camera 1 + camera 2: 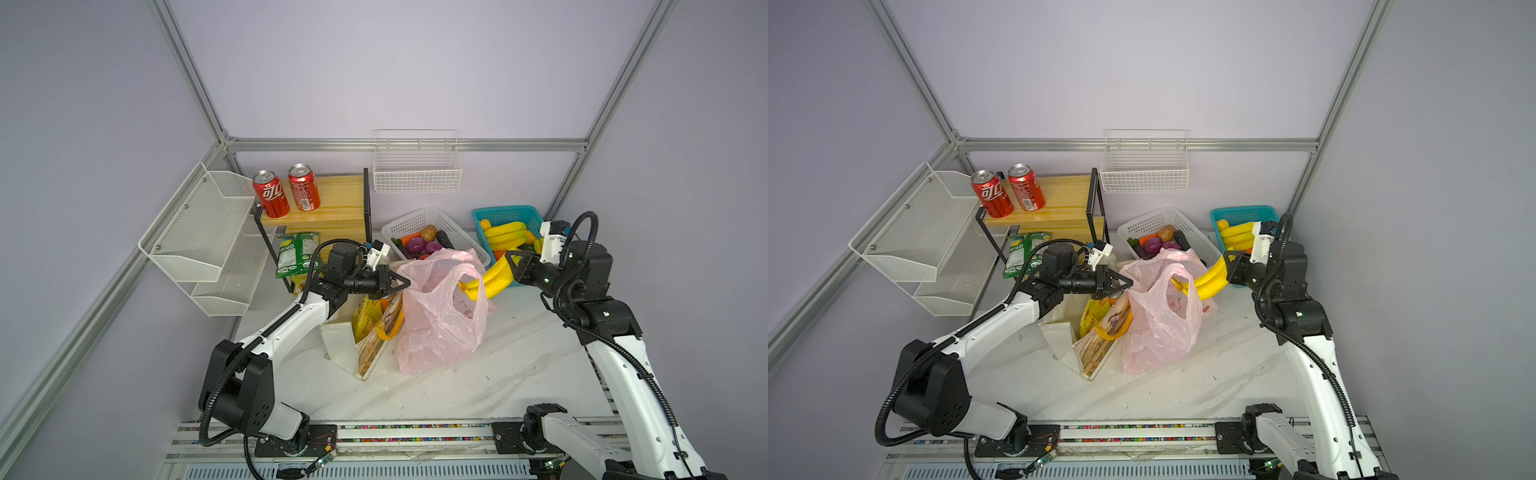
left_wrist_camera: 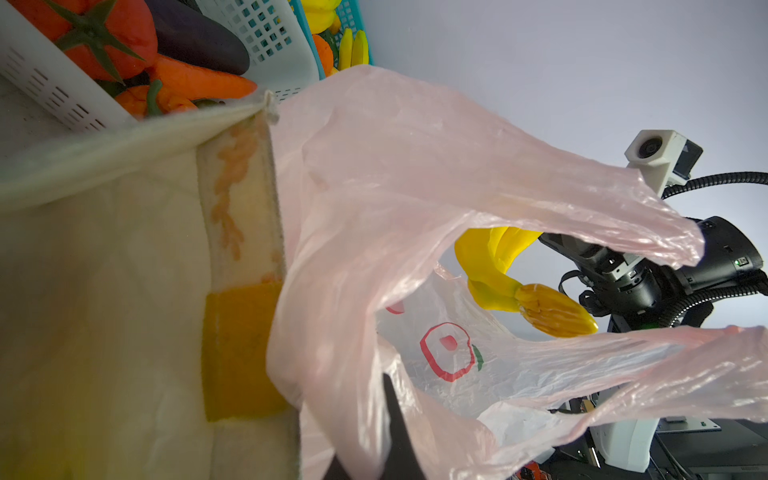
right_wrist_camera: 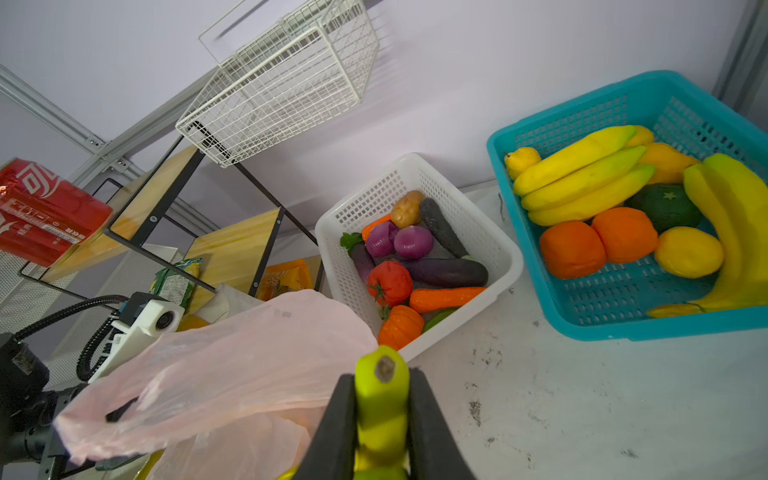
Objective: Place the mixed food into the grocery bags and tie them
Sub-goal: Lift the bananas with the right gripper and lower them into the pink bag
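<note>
The pink plastic bag [image 1: 436, 328] [image 1: 1158, 328] stands mid-table with its mouth held open. My left gripper [image 1: 405, 283] [image 1: 1128, 283] [image 2: 386, 399] is shut on the bag's rim on its left side. My right gripper [image 1: 513, 259] [image 1: 1225, 259] [image 3: 382, 386] is shut on the stem of a yellow banana bunch [image 1: 492, 278] [image 2: 498, 266]. The bunch's far tips reach into the bag's open mouth. The cream tote [image 1: 376, 345] [image 2: 104, 291] leans against the bag's left side, with a yellow crisp packet [image 1: 365, 313] inside. Round orange fruits [image 3: 573, 249] lie in the teal basket [image 3: 582, 316].
A white basket [image 1: 440, 220] of vegetables sits behind the bag, with the teal basket [image 1: 507, 212] to its right. Two red cola cans [image 1: 270, 193] stand on the wooden shelf [image 1: 336, 195], and a green crisp packet [image 1: 297, 253] is below them. A wire basket [image 1: 415, 166] hangs on the back wall. A white mesh rack [image 1: 199, 237] hangs on the left wall.
</note>
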